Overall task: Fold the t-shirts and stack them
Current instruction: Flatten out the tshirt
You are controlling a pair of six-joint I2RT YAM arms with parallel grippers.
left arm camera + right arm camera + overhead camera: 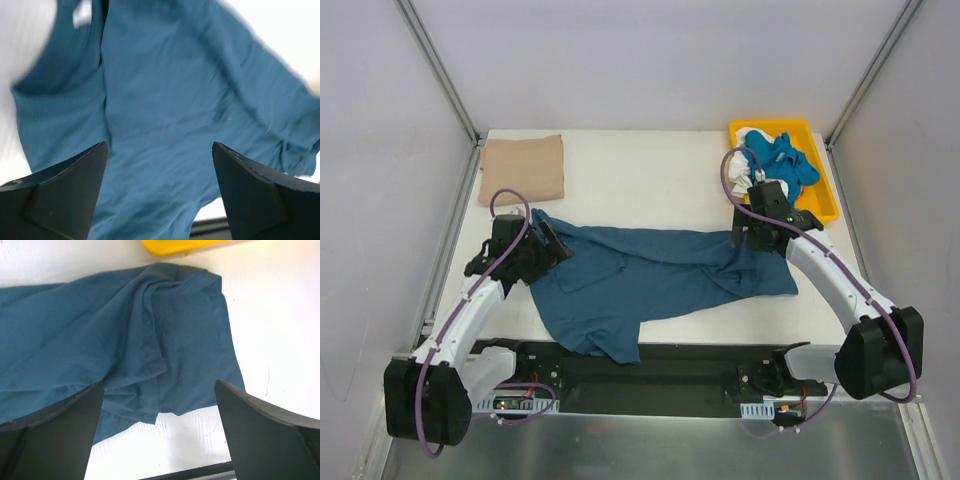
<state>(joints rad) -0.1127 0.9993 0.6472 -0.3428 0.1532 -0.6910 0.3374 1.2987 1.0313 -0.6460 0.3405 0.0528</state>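
Left wrist: left fingers (pixel 75 190) spread wide, holding nothing, right over the teal shirt (pixel 165 110). Right wrist: right fingers (pixel 55 425) wide too, above its bunched end. Easy to pinch several layers there and drag wrinkles in. Top: sprawled along the near edge, hem lapping over, might slide off. Tan shirt (pixel 523 168) far-left corner, tray (pixel 828 195) far-right. White matte tabletop (pixel 640 180), grey walls.

Dark teal-blue t-shirt (pixel 660 275), plain; tan-beige t-shirt (pixel 523 168), plain; bright blue t-shirt (pixel 788 160) and white t-shirt (pixel 752 135), both inside the yellow tray (pixel 826 195); white bench (pixel 640 170).
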